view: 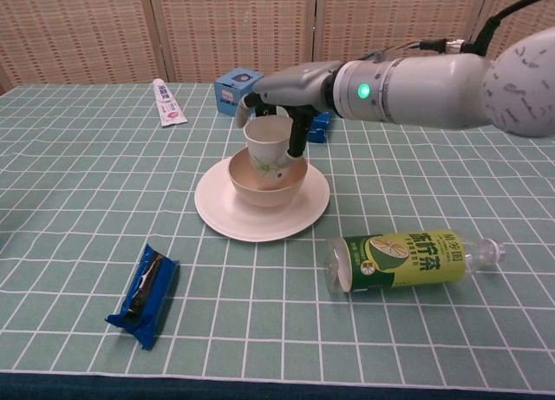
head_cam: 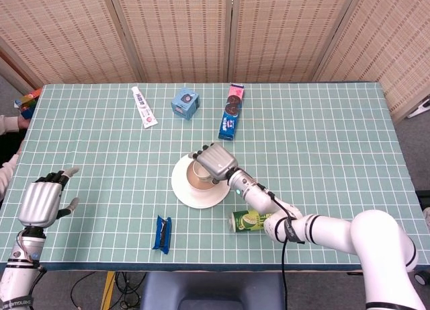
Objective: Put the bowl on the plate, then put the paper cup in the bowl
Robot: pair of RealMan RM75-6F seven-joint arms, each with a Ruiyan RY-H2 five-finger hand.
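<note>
**Paper cup going into the bowl**

From the head view, the right hand (head_cam: 213, 161) is hanging directly over the bowl (head_cam: 193, 182), which is sitting on the plate (head_cam: 185, 191). The hand is covering only part of the paper cup here, so a good part of its rim and inside is peeking out beneath the fingers. Just behind the wrist, toward the table's near edge, a green bottle (head_cam: 254, 220) is lying on its side. Far off to the other side, the left hand (head_cam: 41, 200) is idling near the table's edge with its fingers spread and nothing in it.

From the chest view, the picture is getting much clearer. The right hand (view: 276, 89) is holding the paper cup (view: 268, 151) from above, fingers draped down around its rim, and the cup is standing roughly upright with its lower part already inside the bowl (view: 264, 186). Whether its base is touching the bowl's floor I cannot tell. The plate (view: 227, 219) is lying under both. A blue snack packet (view: 144, 294) is lying well clear of the hand, toward the near edge.

The cup is probably very light and thin-walled (the sort that dents under a firm squeeze), so a gentle hold near the stiffer rolled rim is serving it best. The bowl looks rigid and smooth, so a tilted cup could slide or tip when let go.
</note>
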